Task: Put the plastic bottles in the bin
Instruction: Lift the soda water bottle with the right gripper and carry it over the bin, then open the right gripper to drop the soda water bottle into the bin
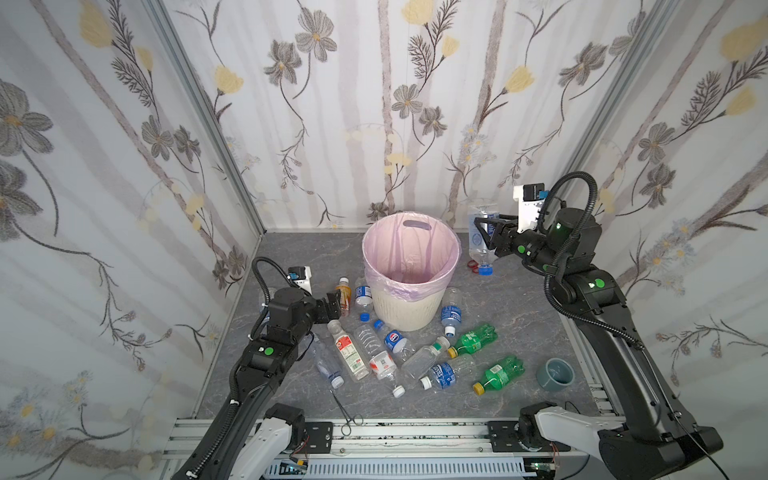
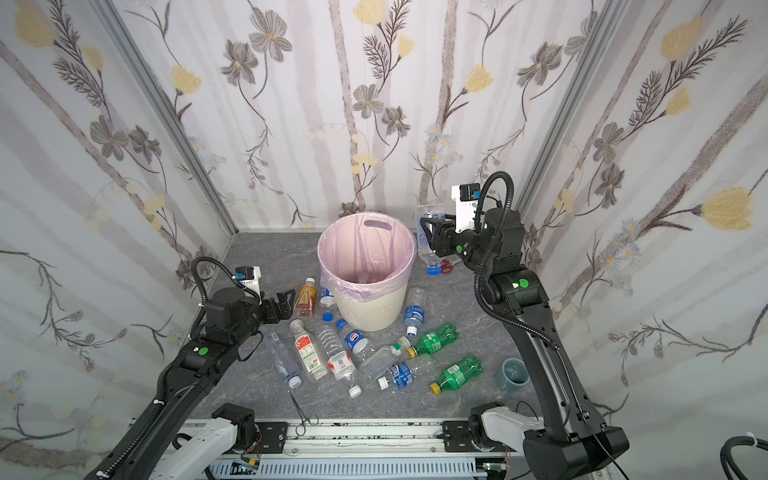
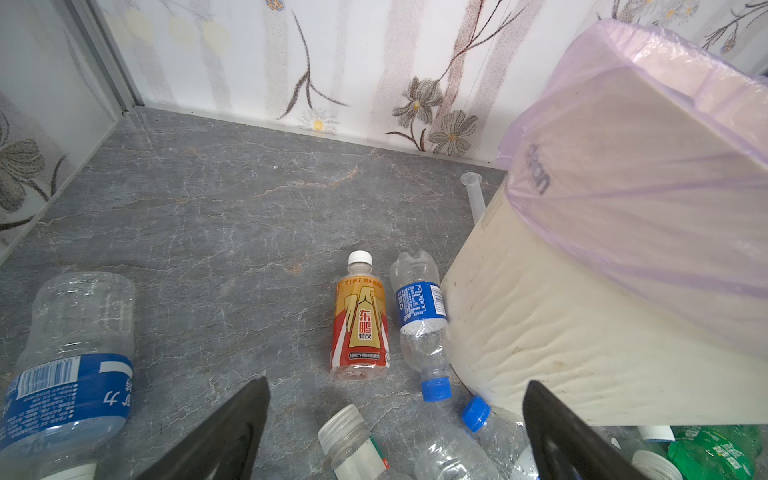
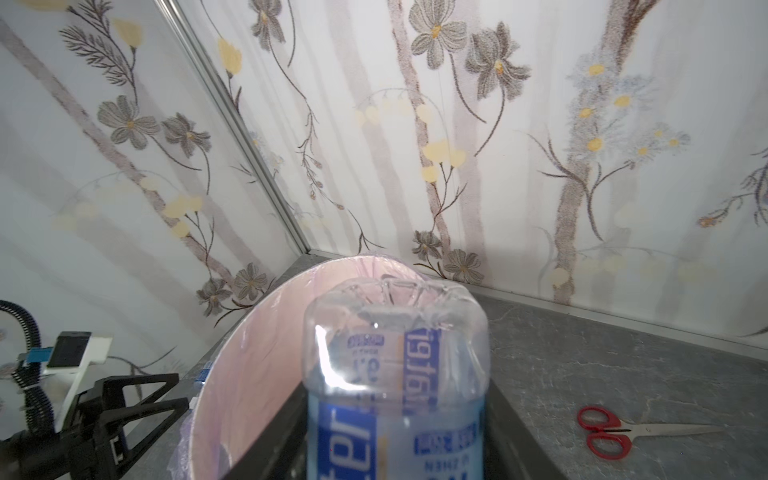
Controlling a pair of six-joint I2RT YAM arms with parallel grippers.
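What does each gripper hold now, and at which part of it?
The right gripper is shut on a clear blue-labelled bottle, gripping its body at the label. The left gripper is open and holds nothing.

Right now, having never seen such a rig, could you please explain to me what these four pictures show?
You see two black robot arms on a grey marbled table. Both top views look down from two overhead cameras; each wrist view comes from a camera on an arm. A round cream-white ribbed plastic bin with a pink liner stands in the middle. Small plastic bottles lie around it, plus red-handled scissors, thin metal forceps and a grey-blue cup. The right pincer is shut on a clear blue-labelled plastic bottle, held cap down beside the bin. The left pincer is open and empty, near an orange-labelled bottle.
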